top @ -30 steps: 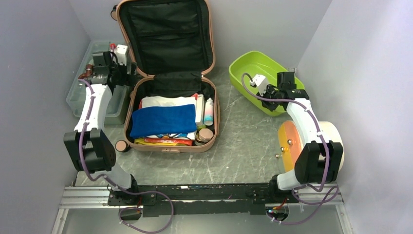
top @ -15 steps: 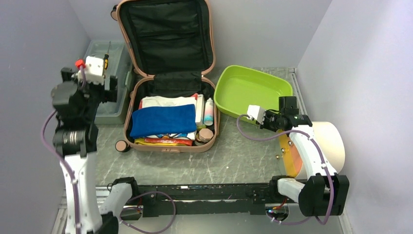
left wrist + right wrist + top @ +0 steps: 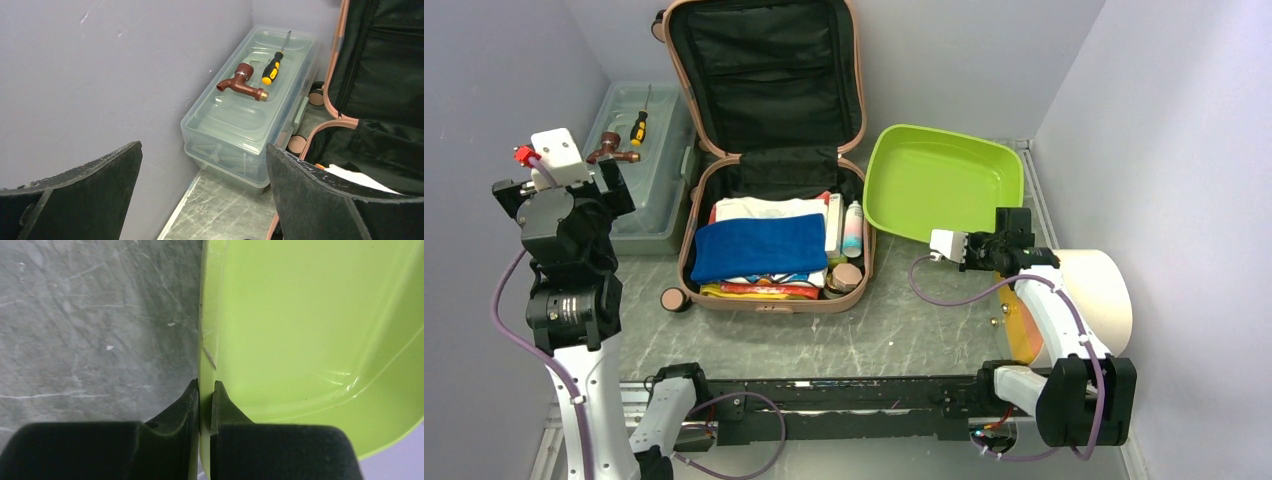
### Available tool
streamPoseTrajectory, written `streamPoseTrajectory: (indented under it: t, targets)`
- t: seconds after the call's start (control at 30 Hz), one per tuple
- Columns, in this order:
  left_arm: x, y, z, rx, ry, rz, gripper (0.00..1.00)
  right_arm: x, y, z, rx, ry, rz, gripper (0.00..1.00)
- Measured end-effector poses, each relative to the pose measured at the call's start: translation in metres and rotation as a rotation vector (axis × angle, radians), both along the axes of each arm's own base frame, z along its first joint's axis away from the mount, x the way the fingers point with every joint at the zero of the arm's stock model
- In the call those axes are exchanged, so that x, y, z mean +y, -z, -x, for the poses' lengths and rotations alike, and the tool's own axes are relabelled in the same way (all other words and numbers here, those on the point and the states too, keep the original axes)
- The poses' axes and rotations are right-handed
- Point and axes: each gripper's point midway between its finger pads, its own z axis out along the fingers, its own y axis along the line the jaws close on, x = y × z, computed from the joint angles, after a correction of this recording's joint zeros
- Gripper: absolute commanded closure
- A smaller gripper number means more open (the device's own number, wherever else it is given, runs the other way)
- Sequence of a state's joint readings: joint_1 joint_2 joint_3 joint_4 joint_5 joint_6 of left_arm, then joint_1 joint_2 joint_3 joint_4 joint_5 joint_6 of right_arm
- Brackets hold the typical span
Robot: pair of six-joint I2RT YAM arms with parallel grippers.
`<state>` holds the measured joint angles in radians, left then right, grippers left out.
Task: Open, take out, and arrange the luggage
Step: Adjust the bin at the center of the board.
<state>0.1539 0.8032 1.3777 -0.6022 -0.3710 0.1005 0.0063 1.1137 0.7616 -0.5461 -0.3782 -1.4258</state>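
Pinching the lime tray by its thin rim, the right gripper risks a slip; the left gripper gapes empty.

Light is bright, even and diffuse, seemingly from above, leaving only soft shadows on the table and walls. The luggage lining reads nearly black with little detail, as do the left fingers, soft-edged so near the lens. The tray glows saturated green, with faint glare streaks at its corner.
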Motion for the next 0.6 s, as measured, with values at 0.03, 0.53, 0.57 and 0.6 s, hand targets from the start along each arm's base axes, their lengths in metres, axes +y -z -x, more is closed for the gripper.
streamPoseTrajectory:
  t: [0.03, 0.53, 0.57, 0.6]
  targets:
    - [0.001, 0.001, 0.0, -0.003, -0.011, 0.013, 0.01, -0.001, 0.0, -0.002, -0.01, -0.001, 0.01, 1.0]
    - [0.007, 0.013, -0.004, -0.023, -0.063, 0.093, 0.0, -0.015, 0.002, -0.006, -0.052, 0.018, 0.095, 1.0]
    - [0.007, 0.013, -0.003, -0.024, -0.064, 0.094, 0.01, -0.015, 0.002, -0.006, -0.054, 0.019, 0.096, 0.98]
    - [0.007, 0.014, -0.003, -0.024, -0.065, 0.096, 0.01, -0.015, 0.001, -0.007, -0.059, 0.019, 0.096, 0.92]
